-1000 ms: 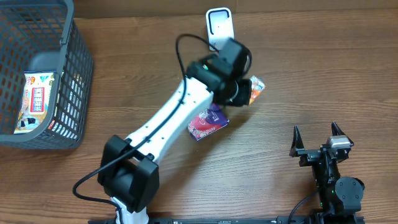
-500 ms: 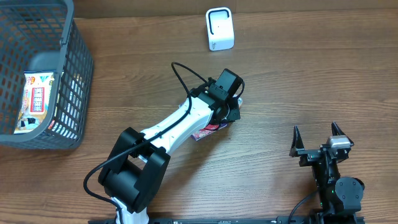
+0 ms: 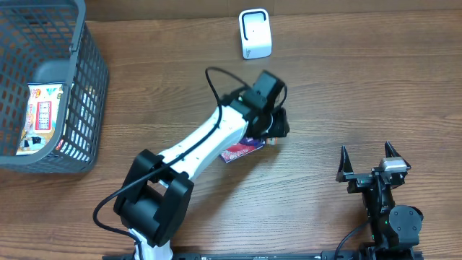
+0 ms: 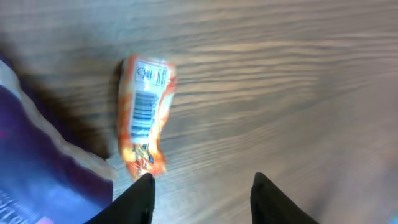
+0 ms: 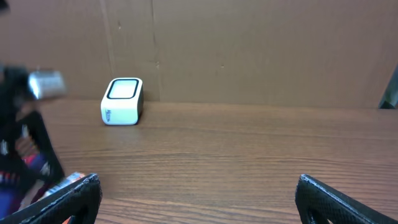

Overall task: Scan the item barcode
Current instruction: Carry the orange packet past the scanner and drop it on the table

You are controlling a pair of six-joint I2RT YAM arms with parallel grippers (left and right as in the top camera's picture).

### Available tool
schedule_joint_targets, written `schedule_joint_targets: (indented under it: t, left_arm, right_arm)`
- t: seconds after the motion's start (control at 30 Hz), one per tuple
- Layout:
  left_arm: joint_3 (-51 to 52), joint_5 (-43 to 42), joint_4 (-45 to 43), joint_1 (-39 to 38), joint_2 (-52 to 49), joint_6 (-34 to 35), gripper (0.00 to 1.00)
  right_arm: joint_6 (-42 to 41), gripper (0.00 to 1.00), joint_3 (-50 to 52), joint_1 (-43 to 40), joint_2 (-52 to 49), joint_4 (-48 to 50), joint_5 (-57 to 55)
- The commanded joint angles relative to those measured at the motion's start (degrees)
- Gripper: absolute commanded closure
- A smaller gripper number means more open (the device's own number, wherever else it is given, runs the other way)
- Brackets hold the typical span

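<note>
An orange snack packet (image 4: pixel 144 118) lies flat on the wooden table with its barcode facing up, beside a purple packet (image 4: pixel 37 155). My left gripper (image 4: pixel 203 180) hovers just above and to the side of it, fingers apart and nothing between them. From overhead, the left gripper (image 3: pixel 278 124) covers most of the orange packet, and the purple packet (image 3: pixel 240 149) shows beneath the arm. The white scanner (image 3: pixel 255 34) stands at the table's far edge, also visible in the right wrist view as the scanner (image 5: pixel 122 101). My right gripper (image 3: pixel 366 155) rests open at the near right, empty.
A grey wire basket (image 3: pixel 86 79) stands at the far left with a colourful box (image 3: pixel 45 115) inside. A brown cardboard wall (image 5: pixel 249 50) rises behind the scanner. The left arm stretches diagonally across the middle of the table.
The left arm lowered almost straight down beside the purple packet. Its jaws went from shut on the orange packet to open, leaving the packet on the table. The right arm stayed still.
</note>
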State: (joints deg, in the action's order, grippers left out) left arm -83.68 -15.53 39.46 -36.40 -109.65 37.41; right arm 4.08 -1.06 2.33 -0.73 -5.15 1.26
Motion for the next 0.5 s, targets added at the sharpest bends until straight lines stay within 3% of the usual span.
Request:
schedule_joint_targets:
  t: [0.0, 0.17, 0.33, 0.4, 0.47]
  left_arm:
    - [-11.4, -2.5, 6.8, 2.5, 1.6, -9.2, 0.57]
    - [-26.5, -0.6, 20.5, 5.6, 2.3, -15.2, 0.54]
    - [-42.3, 10.3, 35.0, 11.0, 3.1, -15.6, 0.51]
    - [-48.7, 13.3, 39.1, 14.1, 3.5, -15.6, 0.47]
    - [-54.9, 14.6, 42.7, 17.6, 4.1, -15.6, 0.34]
  right_arm:
    - [0.1, 0.0, 0.6, 0.1, 0.6, 0.3, -0.3]
    - [0.1, 0.0, 0.6, 0.1, 0.6, 0.3, -0.3]
    - [0.1, 0.0, 0.6, 0.1, 0.6, 0.3, -0.3]
    - [0.1, 0.0, 0.6, 0.1, 0.6, 0.3, -0.3]
    - [0.1, 0.0, 0.6, 0.1, 0.6, 0.3, -0.3]
